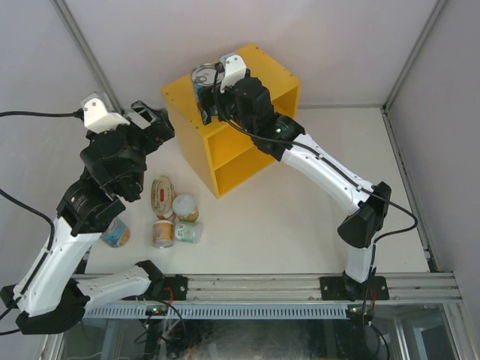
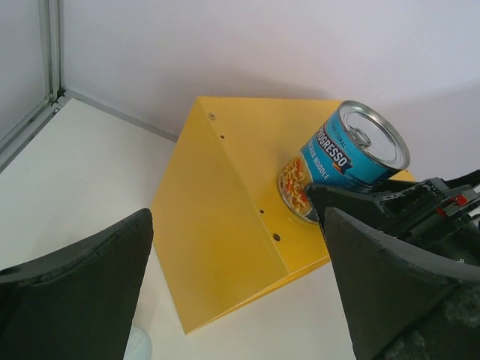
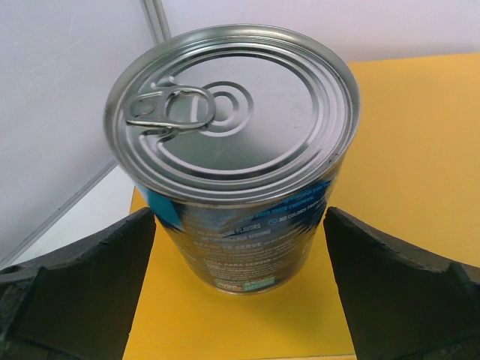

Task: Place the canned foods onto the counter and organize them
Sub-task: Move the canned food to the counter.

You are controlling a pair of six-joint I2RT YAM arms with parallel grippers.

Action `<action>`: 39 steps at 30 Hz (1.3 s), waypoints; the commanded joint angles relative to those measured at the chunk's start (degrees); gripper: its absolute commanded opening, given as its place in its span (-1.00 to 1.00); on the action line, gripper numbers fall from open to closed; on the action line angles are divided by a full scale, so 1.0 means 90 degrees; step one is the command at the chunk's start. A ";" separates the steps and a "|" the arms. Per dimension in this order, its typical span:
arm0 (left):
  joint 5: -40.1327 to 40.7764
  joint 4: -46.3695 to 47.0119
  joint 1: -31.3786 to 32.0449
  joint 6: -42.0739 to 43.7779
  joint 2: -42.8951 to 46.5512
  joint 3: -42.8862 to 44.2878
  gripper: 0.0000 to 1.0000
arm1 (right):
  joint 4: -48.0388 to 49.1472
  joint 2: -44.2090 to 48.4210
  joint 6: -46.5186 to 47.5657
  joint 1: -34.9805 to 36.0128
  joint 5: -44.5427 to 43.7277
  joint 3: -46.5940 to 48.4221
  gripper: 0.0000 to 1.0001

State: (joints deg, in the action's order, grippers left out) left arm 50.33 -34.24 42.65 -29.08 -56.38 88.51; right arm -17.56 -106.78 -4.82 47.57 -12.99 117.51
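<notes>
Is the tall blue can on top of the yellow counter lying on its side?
No, the blue can stands upright on the counter, its pull-tab lid facing up.

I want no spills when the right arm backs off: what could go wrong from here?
1. The blue can stands near the counter's edge between the right gripper's open fingers; a skewed retreat could knock it off.
2. The loose cans huddle together, some seemingly tipped; picking one may roll others.
</notes>
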 commanded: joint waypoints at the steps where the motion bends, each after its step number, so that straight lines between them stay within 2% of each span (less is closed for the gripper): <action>1: -0.0197 0.0345 -0.0186 -0.0104 -0.0056 -0.0043 0.98 | 0.0366 -0.0033 0.0070 -0.0121 0.0093 0.0327 0.90; 4: -0.0285 0.0390 -0.0264 -0.0138 -0.0064 -0.0095 0.97 | 0.0410 -0.0144 0.0050 -0.0188 0.0161 0.0396 0.99; 14: -0.0583 0.0536 -0.0602 -0.0186 -0.0130 -0.0276 0.97 | 0.0421 -0.0762 -0.0050 -0.0333 0.0528 0.1011 0.99; 17: -0.0735 0.0588 -0.0755 -0.0224 -0.0156 -0.0348 0.97 | 0.0510 -0.0855 -0.0031 -0.0398 0.0517 0.1057 0.87; 21: -0.0964 0.0663 -0.0982 -0.0245 -0.0203 -0.0431 0.97 | 0.0683 -0.0914 -0.0057 -0.0590 0.0558 0.1039 0.51; 23: -0.1081 0.0719 -0.1101 -0.0245 -0.0213 -0.0480 0.97 | 0.0801 -0.0956 -0.0077 -0.0707 0.0564 0.1058 0.44; 29: -0.1576 0.0990 -0.1451 -0.0227 -0.0305 -0.0655 0.97 | 0.0812 -0.1478 -0.0056 -0.1063 0.0640 0.1770 0.41; 39: -0.2088 0.1715 -0.1601 0.0181 -0.0383 -0.1096 0.97 | 0.1259 -0.2496 0.0093 -0.1660 0.0623 0.2796 0.48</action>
State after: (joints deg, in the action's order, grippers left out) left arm 34.46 -24.18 28.84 -30.02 -60.34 80.36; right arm -10.63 -126.96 -3.90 35.11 -6.55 138.85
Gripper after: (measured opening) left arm 0.985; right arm 0.856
